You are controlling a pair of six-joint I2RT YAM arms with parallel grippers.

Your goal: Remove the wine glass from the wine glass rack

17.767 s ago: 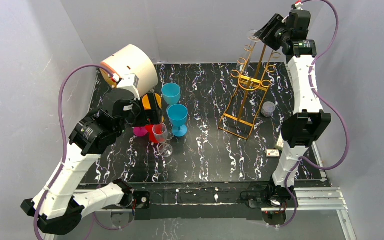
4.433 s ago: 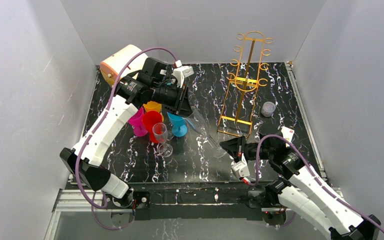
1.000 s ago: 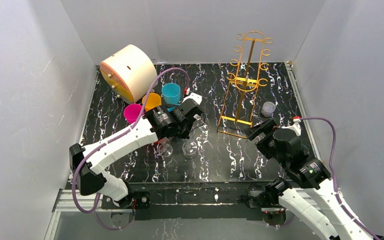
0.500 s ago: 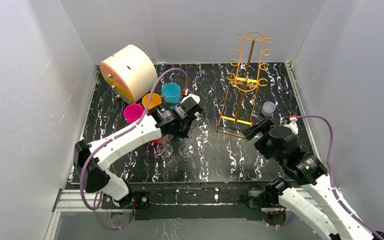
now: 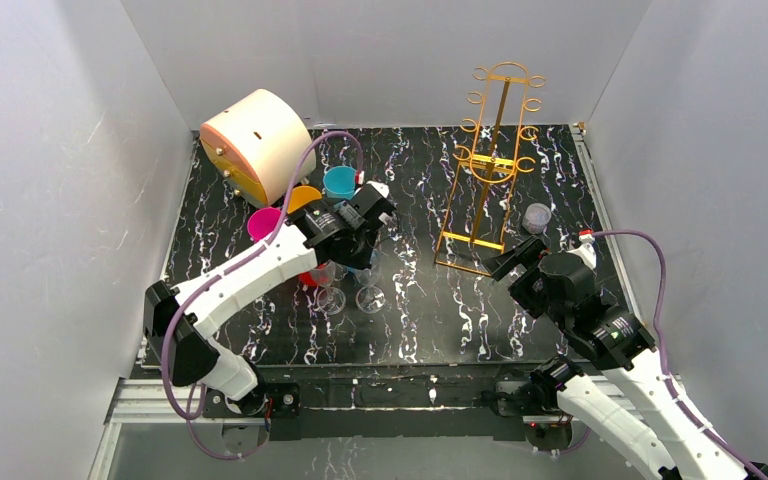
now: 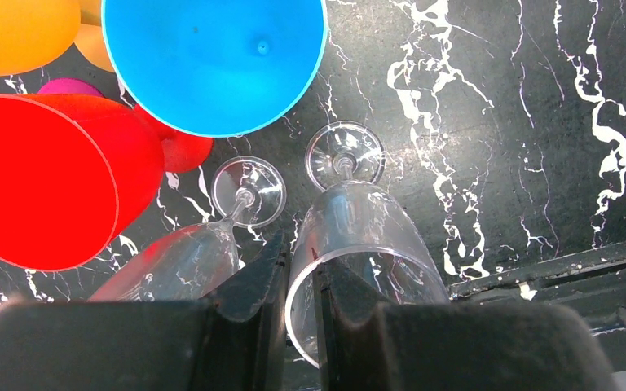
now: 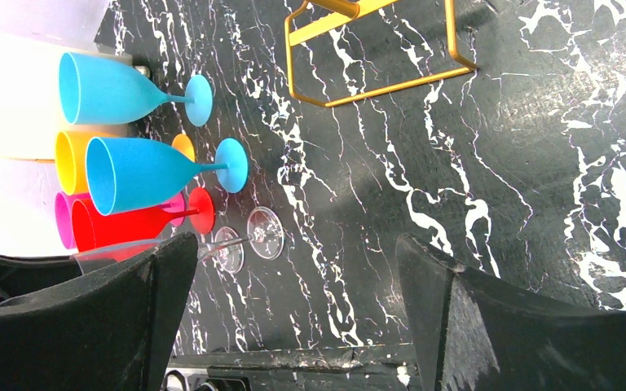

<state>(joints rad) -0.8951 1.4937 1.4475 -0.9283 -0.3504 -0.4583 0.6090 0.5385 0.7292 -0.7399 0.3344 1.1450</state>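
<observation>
Under the left gripper (image 6: 300, 287), I am pinching the rim wall of the clear wine glass (image 6: 359, 236), its stem running straight down to the marbled black tabletop (image 5: 440, 310); whether the foot is touching, I cannot tell. A second clear glass (image 6: 181, 262) is crowding its left side, with open tabletop lying to its right. The right gripper (image 7: 293, 248) is hanging spread wide near the empty wine glass rack (image 5: 490, 165).

Bright, even light (R wrist: blown whites).
</observation>
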